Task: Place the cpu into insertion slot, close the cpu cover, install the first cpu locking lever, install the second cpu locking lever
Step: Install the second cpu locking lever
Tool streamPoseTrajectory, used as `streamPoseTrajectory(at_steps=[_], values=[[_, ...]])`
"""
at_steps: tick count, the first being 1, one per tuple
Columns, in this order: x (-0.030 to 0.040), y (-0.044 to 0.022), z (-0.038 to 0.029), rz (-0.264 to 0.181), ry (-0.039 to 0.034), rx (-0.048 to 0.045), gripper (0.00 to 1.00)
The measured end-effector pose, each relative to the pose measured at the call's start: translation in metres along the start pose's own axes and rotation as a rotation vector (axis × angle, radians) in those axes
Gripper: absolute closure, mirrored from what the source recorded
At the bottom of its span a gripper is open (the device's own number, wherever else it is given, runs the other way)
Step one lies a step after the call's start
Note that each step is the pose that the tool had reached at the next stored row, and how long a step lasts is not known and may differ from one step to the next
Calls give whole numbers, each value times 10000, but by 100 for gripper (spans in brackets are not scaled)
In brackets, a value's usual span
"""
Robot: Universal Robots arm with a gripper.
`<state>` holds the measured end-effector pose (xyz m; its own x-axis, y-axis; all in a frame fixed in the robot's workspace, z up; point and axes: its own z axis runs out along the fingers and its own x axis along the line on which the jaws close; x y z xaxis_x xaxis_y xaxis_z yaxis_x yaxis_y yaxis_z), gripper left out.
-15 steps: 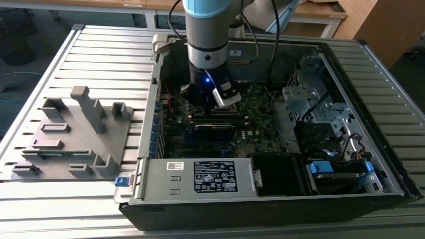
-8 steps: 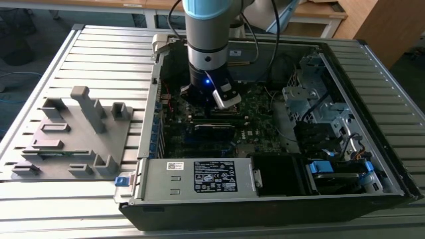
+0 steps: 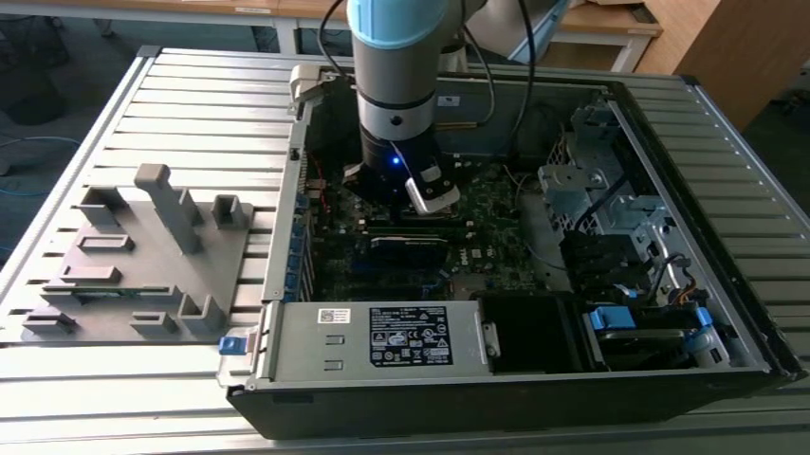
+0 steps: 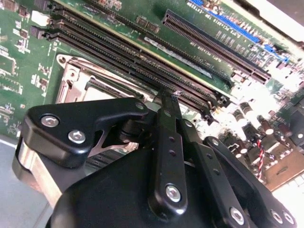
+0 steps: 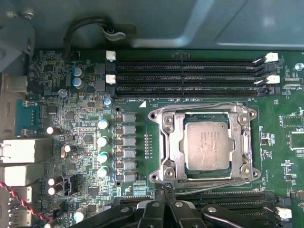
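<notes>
One arm is what I'm driving, and it reaches down into the open computer case [image 3: 708, 313], with the gripper [image 3: 433, 201] low over the green motherboard [image 5: 85, 118]. In the first wrist view, the cpu [image 5: 207, 145] lies flat in the insertion slot [image 5: 167, 153], its dull silver top facing up. The cpu cover [image 5: 243, 142] appears to lie down around the cpu, framing it with its square window. Thin wire levers [image 5: 209, 107] run along the edges of the insertion slot; I cannot tell whether they are latched. The gripper [image 5: 165, 191] sits just beside the insertion slot's edge, next to one set of black memory slots [image 5: 190, 76]. Its fingers [image 4: 167, 105] are pressed together with nothing between them. Right beside the case, on the exterior view's left, a grey fixture block [image 3: 139, 256] rests on the slatted table [image 3: 190, 104].
</notes>
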<state>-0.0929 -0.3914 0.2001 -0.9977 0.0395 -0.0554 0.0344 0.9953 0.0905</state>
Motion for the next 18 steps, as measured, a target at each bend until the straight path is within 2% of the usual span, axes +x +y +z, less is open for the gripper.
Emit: streamPoseTrajectory(at_steps=[3, 8, 11, 18], values=[[-1, -35, -2, 9, 6, -149, 90], [-3, -75, -2, 27, 16, -469, 90], [-2, -80, 4, 31, 16, -503, 90], [1, -84, 27, 28, 19, -501, 90]])
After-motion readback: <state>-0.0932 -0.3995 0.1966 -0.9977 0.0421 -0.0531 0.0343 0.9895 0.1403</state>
